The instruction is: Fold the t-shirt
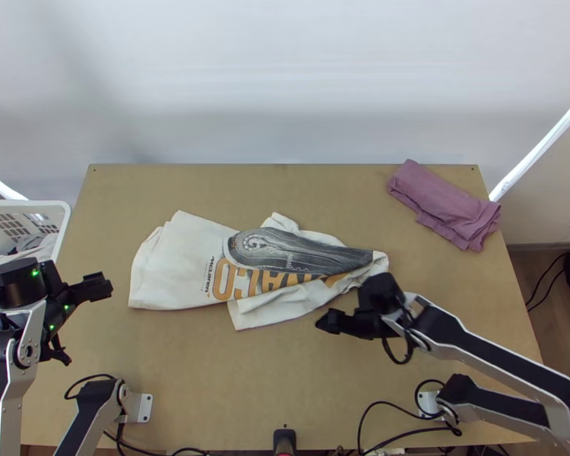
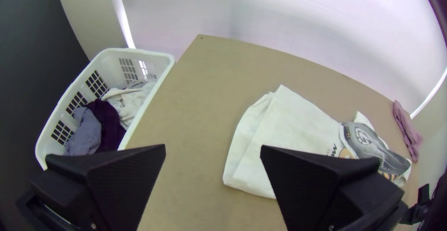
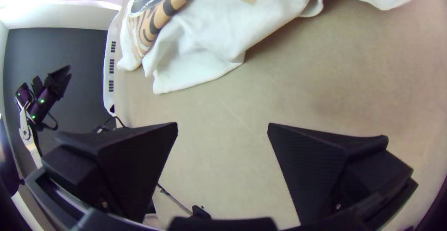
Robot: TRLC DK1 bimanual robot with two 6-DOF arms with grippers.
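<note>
One bunched white t-shirt (image 1: pixel 182 262) on the light wooden table (image 1: pixel 247 380)

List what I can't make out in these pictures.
- T-shirt's lower layers, top view: hidden under its upper ones.
- Rest of the T-shirt, right wrist view: cut off by the picture's edge.
- Basket's outer part, top view: cut off by the left edge.
- Basket's near end, left wrist view: behind the left gripper.

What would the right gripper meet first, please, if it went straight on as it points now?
The right gripper would likely meet the bare table beside the t-shirt, though depth is unclear.
</note>
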